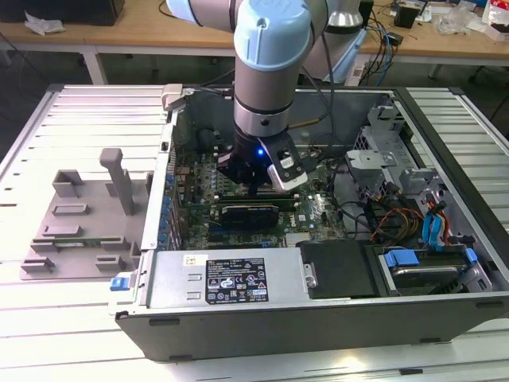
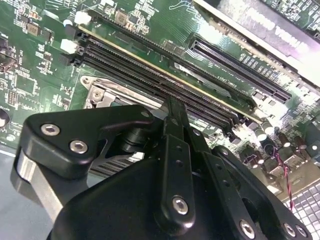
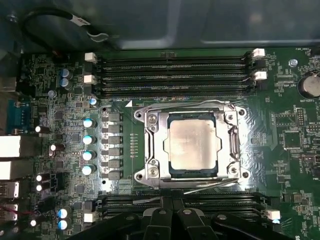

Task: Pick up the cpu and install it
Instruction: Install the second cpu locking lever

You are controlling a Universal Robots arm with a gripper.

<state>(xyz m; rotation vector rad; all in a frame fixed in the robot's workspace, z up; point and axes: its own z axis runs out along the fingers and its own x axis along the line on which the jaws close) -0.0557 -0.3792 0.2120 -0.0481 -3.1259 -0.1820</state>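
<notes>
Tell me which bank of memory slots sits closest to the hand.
The bank right beside the hand, on its side of the socket. The other bank lies beyond the cpu, by the case wall.

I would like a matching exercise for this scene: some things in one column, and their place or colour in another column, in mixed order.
Things:
1. cpu
2. grey tray
3. gripper
4. memory slots

Descriptions:
A. outside the computer case, at the exterior view's left
B. silver-grey top, seated in the metal socket frame
C. above the motherboard, inside the case
D. long, black, with white end clips

Pairs: 1-B, 2-A, 3-C, 4-D
</notes>
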